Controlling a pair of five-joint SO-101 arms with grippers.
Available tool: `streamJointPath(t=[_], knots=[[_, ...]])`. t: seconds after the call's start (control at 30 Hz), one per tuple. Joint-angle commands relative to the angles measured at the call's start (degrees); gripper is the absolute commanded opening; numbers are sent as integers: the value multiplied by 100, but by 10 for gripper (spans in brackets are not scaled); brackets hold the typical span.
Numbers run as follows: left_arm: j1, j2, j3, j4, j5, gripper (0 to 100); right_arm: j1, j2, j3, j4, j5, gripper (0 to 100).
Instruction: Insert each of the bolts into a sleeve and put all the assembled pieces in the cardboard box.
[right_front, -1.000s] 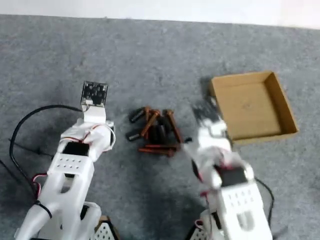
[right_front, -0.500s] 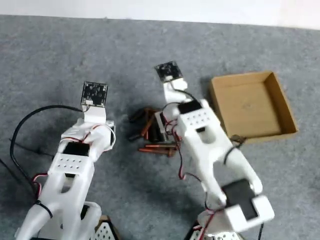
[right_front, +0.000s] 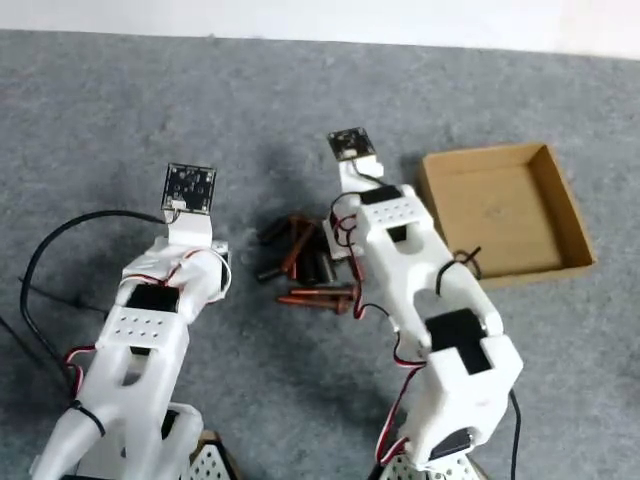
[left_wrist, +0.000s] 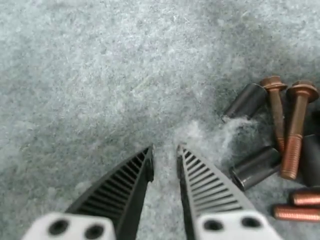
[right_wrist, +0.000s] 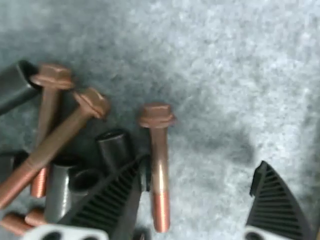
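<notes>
- Right gripper (right_wrist: 202, 165) hangs low over the pile with its fingers spread wide, holding nothing. One copper bolt (right_wrist: 160, 165) lies on the carpet just inside the gap, right beside one ribbed finger (right_wrist: 115, 195).
- Next to that bolt, a dark sleeve (right_wrist: 114, 147) lies touching the same finger's far side, and two more bolts (right_wrist: 47, 100) cross each other just beyond it.
- Left gripper (left_wrist: 165, 150) sits close over bare carpet, fingers nearly together with a thin strip of grey showing between them, gripping nothing. Two sleeves (left_wrist: 246, 102) and a pair of bolts (left_wrist: 295, 130) lie near it, off to one side and apart from its tips.
- From above, the loose heap of bolts and sleeves (right_front: 300, 265) sits about mid-table, none of them visibly joined up.
- Cardboard box (right_front: 490, 155) rests open side up at about 3 o'clock from the heap, near it but not touching.
- White right arm (right_front: 420, 290) comes in from roughly 5 o'clock and leans over the heap's 3 o'clock edge, covering part of it.
- White left arm (right_front: 150, 320) stands at about 8 o'clock from the heap, its wrist ending at 9 o'clock, just beside the parts.
- Grey, fuzzy carpet (right_front: 100, 120) covers the whole tabletop; in the wrist views the nap looks scuffed and paler around the parts.
- A black cable (right_front: 40, 250) loops over the carpet beside the left arm.
- Along the 12 o'clock edge runs a pale, plain strip (right_front: 300, 15); whether it is wall or floor I cannot tell.
</notes>
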Motion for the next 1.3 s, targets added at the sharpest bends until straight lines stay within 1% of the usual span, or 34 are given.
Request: streamJointPath(t=[0.0,0.17,0.3,0.4,0.47,0.67,0.83,0.87,0.93,1.13,1.27], knots=[[101,-171,-22,-97,53,84,-277,22,-233,-321,-62,303],[101,-171,-22,-97,53,84,-488,31,-233,-681,-62,303],[101,-171,-22,-97,53,84,-505,31,-224,-664,-105,303],[101,-171,-22,-97,53,84,-505,48,-215,-664,-571,303],[101,-171,-22,-97,53,84,-505,84,-198,-664,-747,303],[92,-171,-22,-97,53,84,-497,514,-189,-655,-738,303],[92,-171,-22,-79,53,84,-479,541,-180,-646,-738,303],[92,-171,-22,-79,53,84,-479,541,-171,-646,-738,294],[92,-171,-22,-79,53,84,-479,541,-171,-593,-738,241],[92,-171,-22,-79,53,84,-453,576,-171,-523,-738,4],[92,-171,-22,-79,53,84,-198,576,-163,-488,-738,3]])
